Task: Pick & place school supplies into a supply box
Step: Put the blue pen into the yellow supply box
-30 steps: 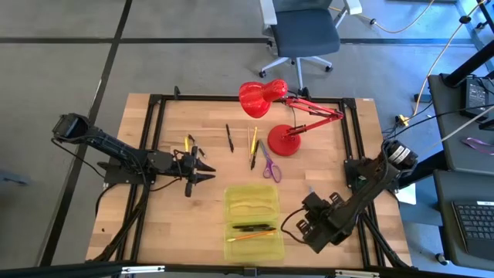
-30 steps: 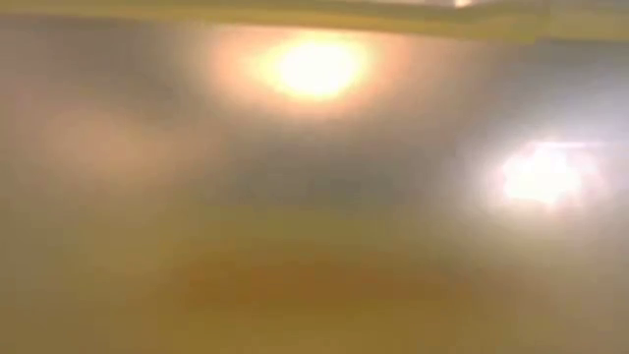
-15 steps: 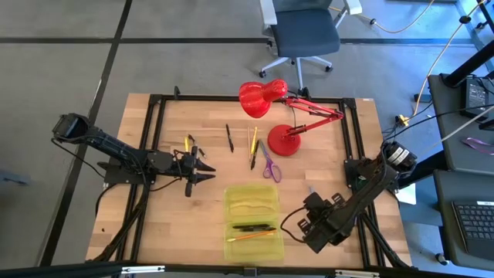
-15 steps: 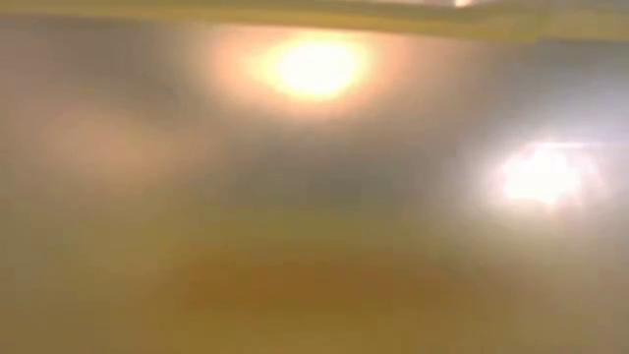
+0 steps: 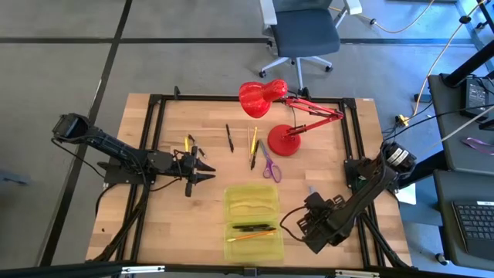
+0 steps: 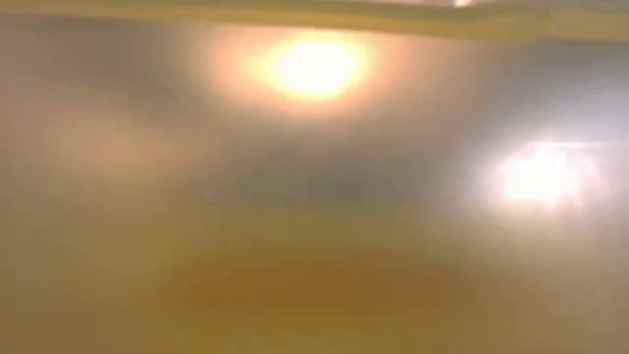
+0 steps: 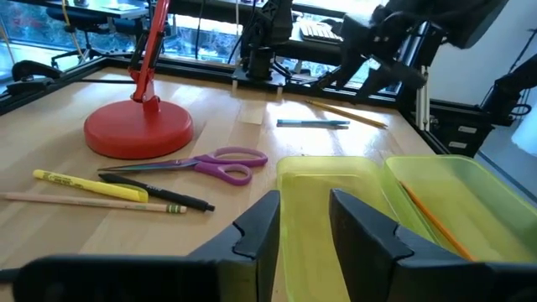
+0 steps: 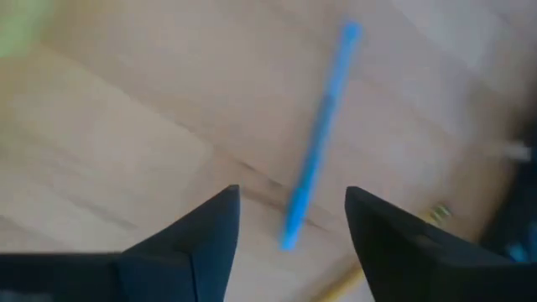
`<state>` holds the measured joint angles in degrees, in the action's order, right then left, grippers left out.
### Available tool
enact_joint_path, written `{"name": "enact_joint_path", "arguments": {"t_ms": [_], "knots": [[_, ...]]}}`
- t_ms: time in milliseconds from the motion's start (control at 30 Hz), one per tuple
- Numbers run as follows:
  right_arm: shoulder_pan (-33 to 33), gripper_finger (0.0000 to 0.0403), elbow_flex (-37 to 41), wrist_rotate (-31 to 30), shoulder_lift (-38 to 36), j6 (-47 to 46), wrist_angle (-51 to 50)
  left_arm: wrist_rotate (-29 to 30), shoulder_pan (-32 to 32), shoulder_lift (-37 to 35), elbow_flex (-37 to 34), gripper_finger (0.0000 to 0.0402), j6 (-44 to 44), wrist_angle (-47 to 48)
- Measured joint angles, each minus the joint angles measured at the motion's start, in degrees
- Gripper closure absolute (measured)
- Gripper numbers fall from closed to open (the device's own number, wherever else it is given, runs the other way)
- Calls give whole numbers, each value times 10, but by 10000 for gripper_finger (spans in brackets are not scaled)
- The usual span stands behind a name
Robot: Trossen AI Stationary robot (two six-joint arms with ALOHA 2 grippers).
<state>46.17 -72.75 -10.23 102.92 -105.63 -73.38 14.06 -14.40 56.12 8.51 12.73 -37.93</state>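
1. The right end effector, fingers wide apart and empty, hovers over a blue pen on the counter, right of the box.
2. The left end effector waits left of the box, fingers narrow, holding nothing.

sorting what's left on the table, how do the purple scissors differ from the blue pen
The purple scissors lie beside the red lamp base, far from either gripper; the blue pen lies right under the open right gripper. The scissors have looped handles and crossed blades; the pen is one thin straight stick. Both lie flat on the wood, outside the supply box.
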Motion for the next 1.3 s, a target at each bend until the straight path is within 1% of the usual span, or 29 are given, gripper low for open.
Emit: {"name": "enact_joint_path", "arguments": {"t_ms": [67,167,267,533,667,833,1167,1300], "knots": [[1,182,14,30,4,-26,-6,0,0,0,0,304,0,0],[12,185,51,57,5,-37,36,0,0,0,0,306,0,1],[21,190,78,56,5,-42,88,-1,0,0,0,306,1,1],[25,204,127,67,4,-53,151,-2,0,0,0,302,1,1],[25,219,155,67,0,-54,189,-2,0,0,0,304,1,1],[25,252,175,64,-1,-52,221,-2,0,0,0,302,1,0],[25,346,175,63,0,-31,230,-2,0,0,0,306,1,0],[25,373,169,62,3,-20,217,-2,0,0,0,303,1,0]]}}
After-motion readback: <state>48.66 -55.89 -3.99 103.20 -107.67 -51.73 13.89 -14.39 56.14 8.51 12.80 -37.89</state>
